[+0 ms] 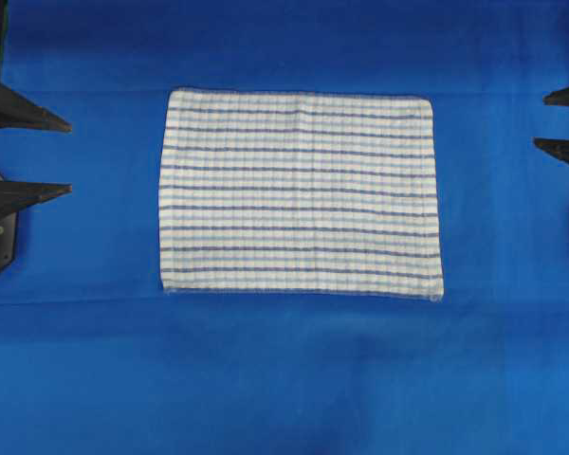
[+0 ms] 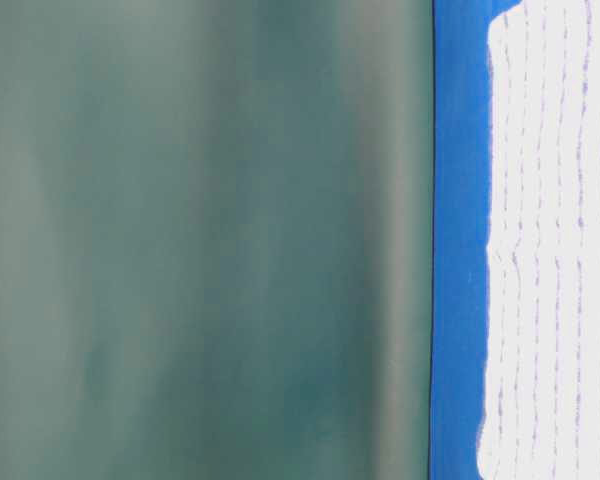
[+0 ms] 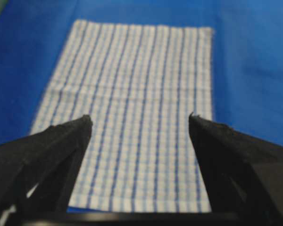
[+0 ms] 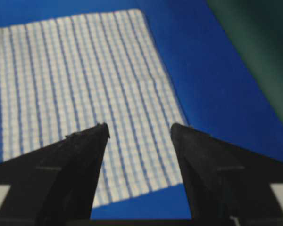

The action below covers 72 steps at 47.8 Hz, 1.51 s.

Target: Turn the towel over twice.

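Note:
The towel [image 1: 299,194], white with thin blue stripes, lies flat and spread out in the middle of the blue table covering [image 1: 284,379]. It also appears in the table-level view as towel [image 2: 555,250], in the left wrist view as towel [image 3: 132,117] and in the right wrist view as towel [image 4: 75,84]. My left gripper [image 1: 68,157] stands open at the left edge, well clear of the towel's left side. In its own view the left gripper [image 3: 140,121] has nothing between its fingers. My right gripper [image 1: 542,119] is open at the right edge, apart from the towel. The right gripper [image 4: 139,128] is empty too.
The blue covering [image 3: 254,70] spreads wide on all sides of the towel. A dull green backdrop [image 2: 200,240] rises behind the table, and its edge [image 4: 254,52] shows past the covering in the right wrist view.

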Each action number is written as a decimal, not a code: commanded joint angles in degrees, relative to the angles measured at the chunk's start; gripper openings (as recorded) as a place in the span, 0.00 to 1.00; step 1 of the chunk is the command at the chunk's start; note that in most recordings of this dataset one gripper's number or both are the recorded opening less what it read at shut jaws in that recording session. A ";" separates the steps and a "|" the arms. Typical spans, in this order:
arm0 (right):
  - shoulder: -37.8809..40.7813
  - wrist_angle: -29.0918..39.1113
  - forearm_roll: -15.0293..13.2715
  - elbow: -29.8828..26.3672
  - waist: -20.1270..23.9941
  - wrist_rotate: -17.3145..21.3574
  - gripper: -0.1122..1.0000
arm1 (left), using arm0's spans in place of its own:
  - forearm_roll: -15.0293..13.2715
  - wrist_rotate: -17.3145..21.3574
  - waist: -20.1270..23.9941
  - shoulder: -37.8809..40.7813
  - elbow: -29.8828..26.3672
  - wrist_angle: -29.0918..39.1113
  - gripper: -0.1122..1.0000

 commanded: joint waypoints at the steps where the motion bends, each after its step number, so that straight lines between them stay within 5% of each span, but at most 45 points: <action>1: -1.67 -0.79 -0.18 0.97 0.00 0.26 0.65 | -0.09 -0.26 0.18 -2.20 1.14 -0.18 0.81; 26: -6.42 -10.28 -0.18 14.59 -2.64 9.84 0.65 | -0.09 -1.85 0.26 -7.91 9.58 0.35 0.80; 72: -5.45 -12.22 -0.18 15.03 -3.78 10.02 0.65 | -0.09 -2.02 1.67 -7.91 10.72 0.26 0.80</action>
